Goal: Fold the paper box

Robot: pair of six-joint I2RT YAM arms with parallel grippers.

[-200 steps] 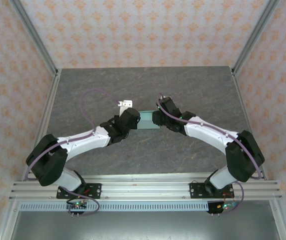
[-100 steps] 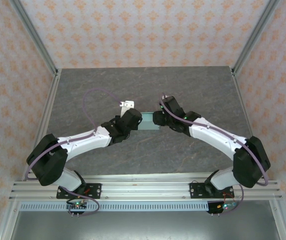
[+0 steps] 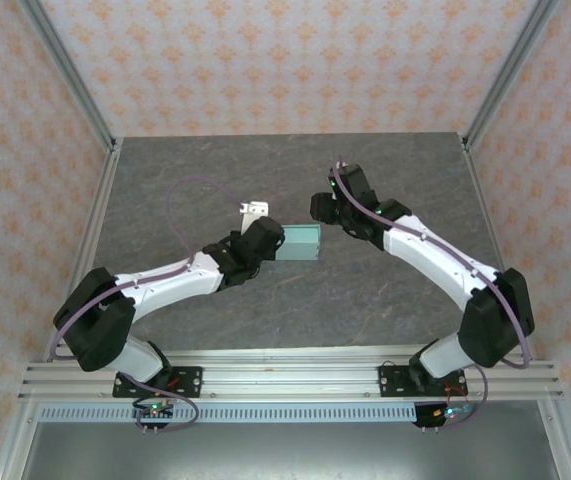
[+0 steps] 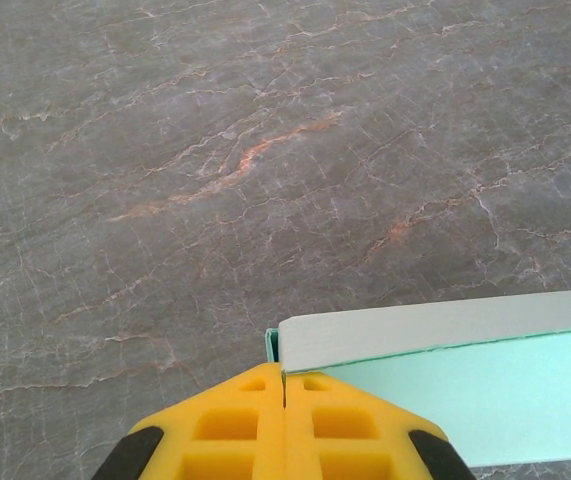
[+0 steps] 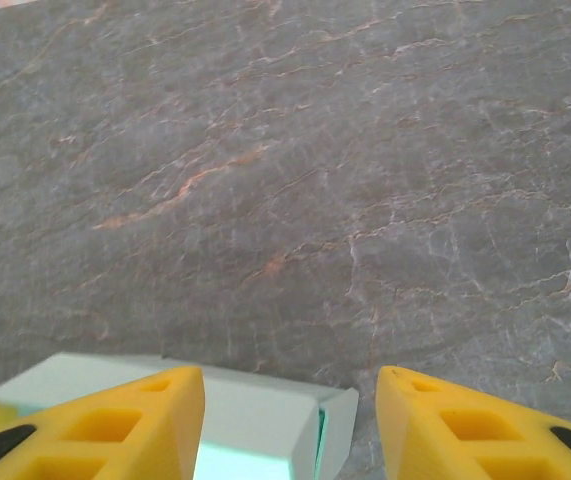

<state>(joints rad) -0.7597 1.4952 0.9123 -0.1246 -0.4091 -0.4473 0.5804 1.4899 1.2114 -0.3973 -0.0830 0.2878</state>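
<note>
Dark grey veined surface [image 3: 385, 300], boxed in by orange-patterned walls [image 3: 265, 60] and metal frame posts [image 3: 65, 70]. Seen from above: left arm [image 3: 155, 285] and right arm [image 3: 435, 260], white with black joints, reaching inward from the near edge toward the middle of the surface. Purple cable [image 3: 180, 205] looping up off the left arm.

Paper box [image 3: 301, 242] near the middle of the surface, pale mint-blue, folded into a small rectangular shape, sitting between the two arm tips. Lighter top face and greener side face visible from the left wrist [image 4: 465, 380]; one corner and an end flap visible low in the right wrist view [image 5: 255, 410].

Left gripper [image 3: 277, 243] at the box's left end. Yellow fingers pressed together with no gap [image 4: 285, 378], pinching the box's left edge right at the tips.

Right gripper [image 3: 323, 212] just beyond the box's far right corner, tilted down toward it. Yellow fingers partly open [image 5: 290, 372], clamping nothing; box end lying in the gap, partly behind the left-side finger [image 5: 115, 420]. Cannot tell whether that finger touches the card.

Small white piece [image 3: 253, 208] on the left arm's wrist, apart from the box.
</note>
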